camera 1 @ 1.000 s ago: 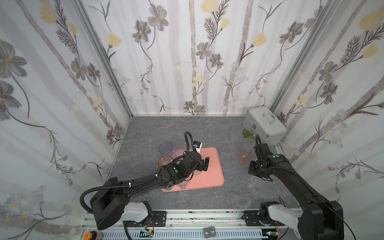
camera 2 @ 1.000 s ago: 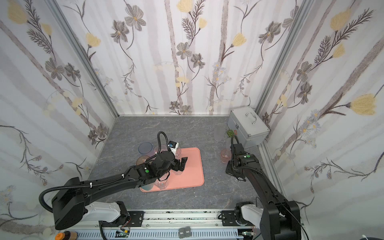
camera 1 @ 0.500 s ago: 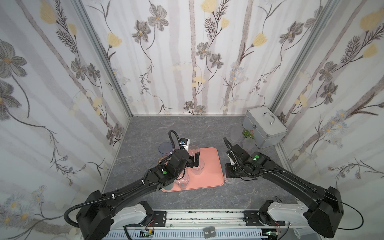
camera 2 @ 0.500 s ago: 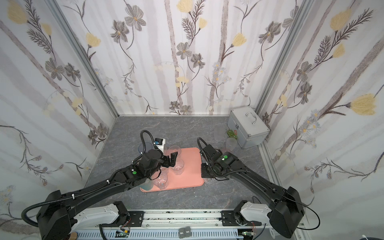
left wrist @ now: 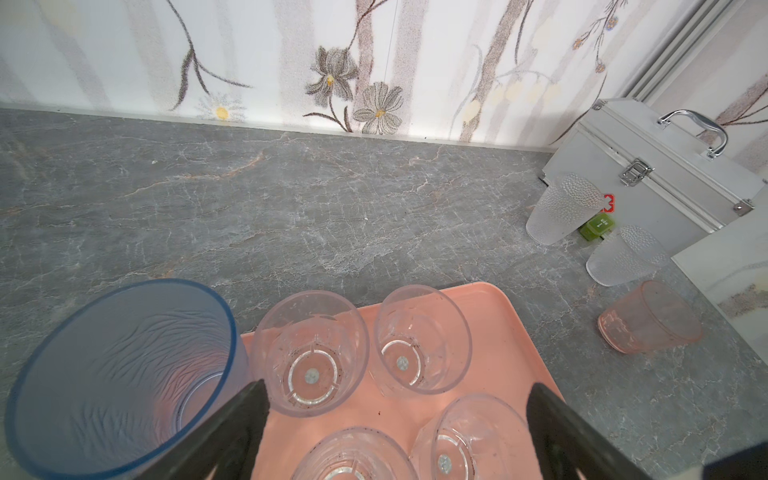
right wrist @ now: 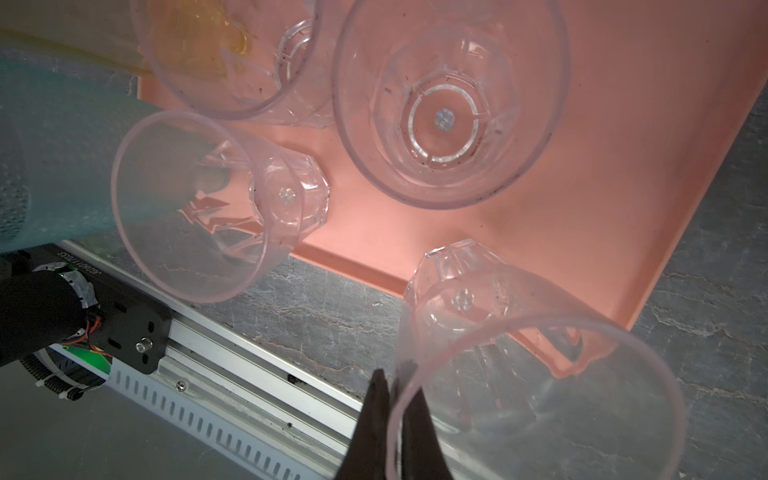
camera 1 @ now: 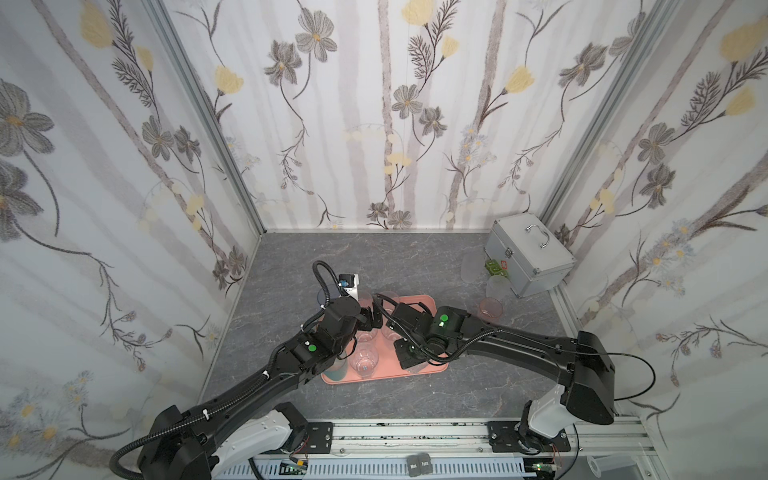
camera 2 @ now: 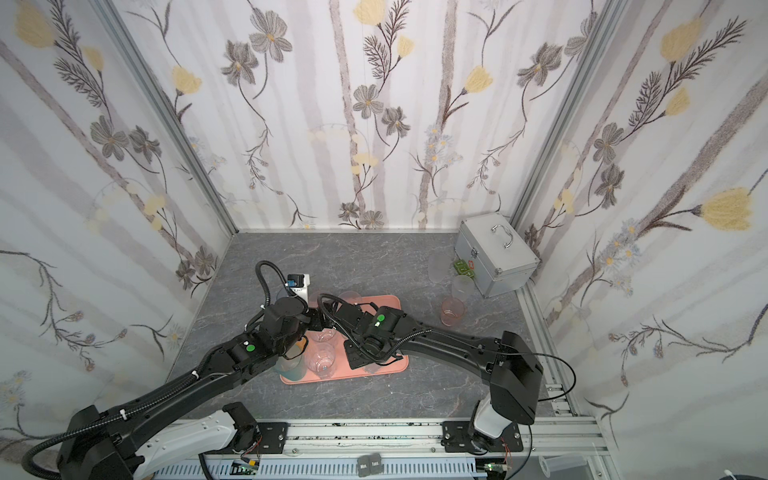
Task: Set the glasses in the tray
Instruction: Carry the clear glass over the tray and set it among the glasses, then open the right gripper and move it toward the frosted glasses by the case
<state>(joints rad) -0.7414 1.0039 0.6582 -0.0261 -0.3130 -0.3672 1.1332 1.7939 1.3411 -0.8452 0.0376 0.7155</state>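
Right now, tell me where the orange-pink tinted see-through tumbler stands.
In both top views the orange-pink tumbler stands on the grey table, right of the salmon-pink tray, not in it, just in front of a frosted tumbler beside the silver metal case.

You see clear glasses [left wrist: 311, 353] upright on the salmon-pink tray [left wrist: 494, 320], a blue glass [left wrist: 124, 374] at its corner, two frosted glasses [left wrist: 559, 210] and a pink glass [left wrist: 650, 318] standing off it.

I get both top views from high up, looking steeply down on the same whole table [camera 1: 374, 257]. My wrist cameras sit close over the tray [left wrist: 498, 328].
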